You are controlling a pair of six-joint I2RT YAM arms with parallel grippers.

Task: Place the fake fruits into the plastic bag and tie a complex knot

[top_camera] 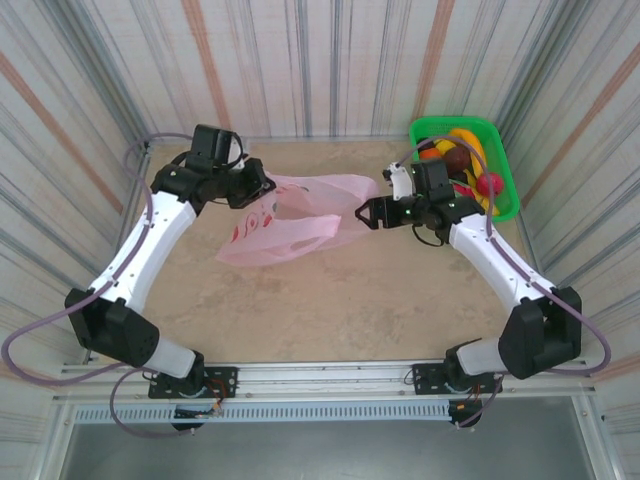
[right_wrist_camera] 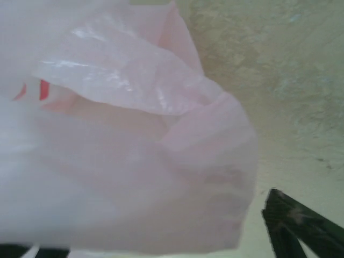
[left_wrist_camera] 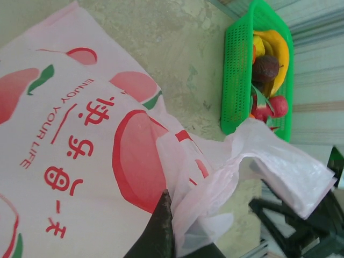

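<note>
Bag-opening stage here — the plastic bag [top_camera: 290,232] is held up above the counter [top_camera: 350,310], mouth open, a touch toward eleven o'clock from centre in the top view, with no fruit showing inside it. The fake fruits [top_camera: 462,160] sit in the green basket [top_camera: 505,200] up at two o'clock. Left hand [top_camera: 258,190] is clamped tight on the bag's rim at its ten o'clock corner, film bunched between the fingers. Right hand [top_camera: 366,213] is at the bag's three o'clock edge, jaws spread wide — its wrist view has pink film lying between them, pinched by neither. Next move, by my read: leave that free edge, as the mouth already gapes, and take the right hand to the green basket for a fruit.
</note>
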